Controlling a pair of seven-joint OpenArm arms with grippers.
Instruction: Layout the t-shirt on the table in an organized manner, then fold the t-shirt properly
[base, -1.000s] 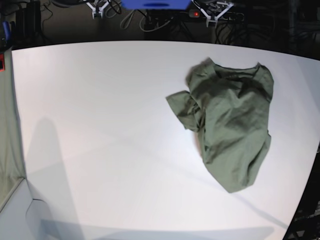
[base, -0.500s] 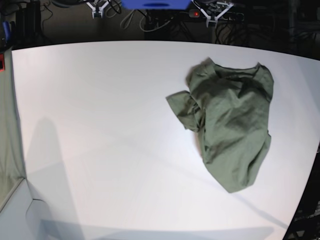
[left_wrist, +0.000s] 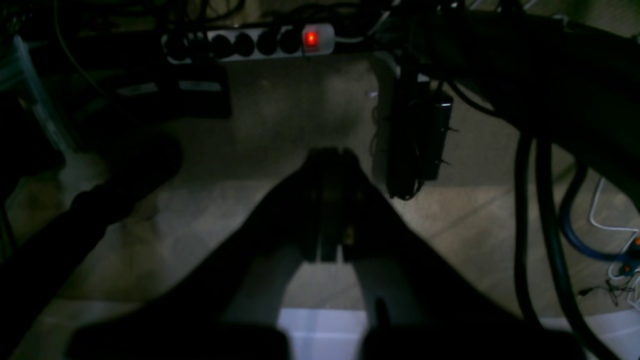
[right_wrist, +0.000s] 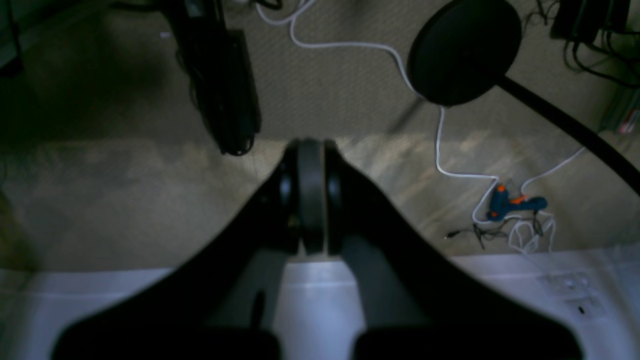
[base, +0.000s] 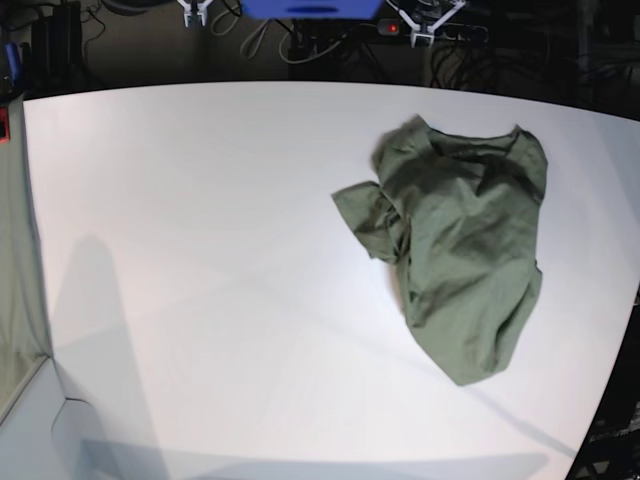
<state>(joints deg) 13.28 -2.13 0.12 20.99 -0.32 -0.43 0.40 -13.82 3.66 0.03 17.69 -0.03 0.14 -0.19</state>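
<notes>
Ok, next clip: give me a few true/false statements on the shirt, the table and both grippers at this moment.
1. The t-shirt lies crumpled on the table. True.
2. The t-shirt is already folded into a neat rectangle. False: it is bunched and wrinkled, not yet laid out.
3. The left gripper is shut. True.
4. The right gripper clamps the t-shirt. False: it is shut on nothing, over the floor past the table's edge.
5. The t-shirt sits at the base view's left side. False: it lies toward the right.

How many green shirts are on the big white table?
1. The t-shirt lies crumpled on the table, toward its right side in the base view. Nothing seems hidden.
</notes>
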